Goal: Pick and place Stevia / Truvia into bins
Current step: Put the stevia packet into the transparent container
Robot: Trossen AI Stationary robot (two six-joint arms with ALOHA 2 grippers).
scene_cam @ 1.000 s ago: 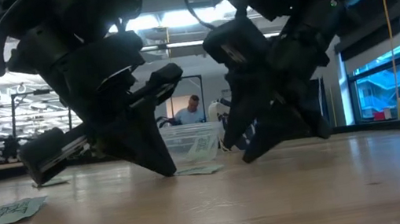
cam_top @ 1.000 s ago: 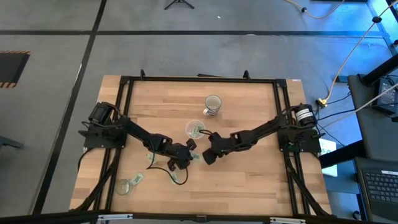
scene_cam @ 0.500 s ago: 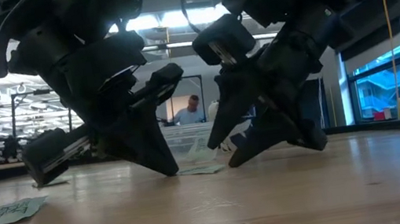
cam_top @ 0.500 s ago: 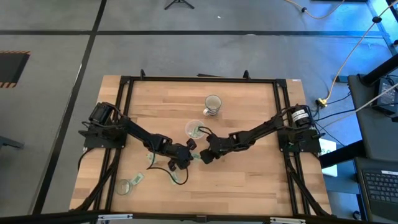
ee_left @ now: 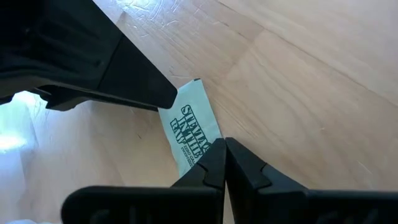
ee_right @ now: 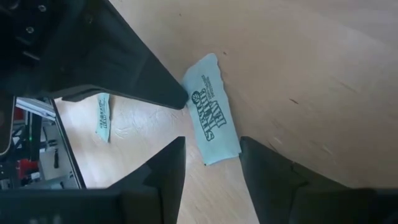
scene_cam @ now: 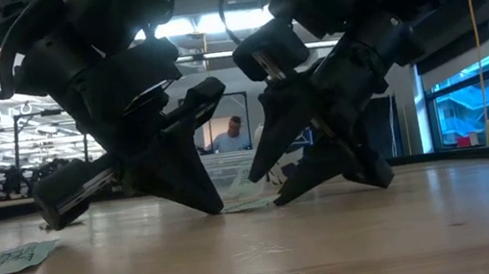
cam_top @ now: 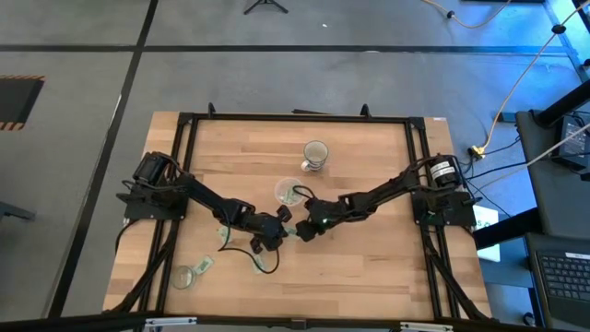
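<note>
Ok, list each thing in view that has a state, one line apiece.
left gripper: shut, tips on the table by the centre sachet.
right gripper: open, straddling that sachet's end.
centre Stevia sachet: flat on the wood, not lifted.
clear cup: upright, a sachet inside.
grey cup: upright.
other sachet: lying loose on the table.

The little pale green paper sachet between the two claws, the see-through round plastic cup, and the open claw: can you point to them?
Pale green paper sachet (ee_right: 212,118), right wrist view, printed middle.
Clear round plastic cup (cam_top: 288,191), high view, whitish rim.
Right gripper (ee_right: 210,167), right wrist view, gap between open fingers.
</note>
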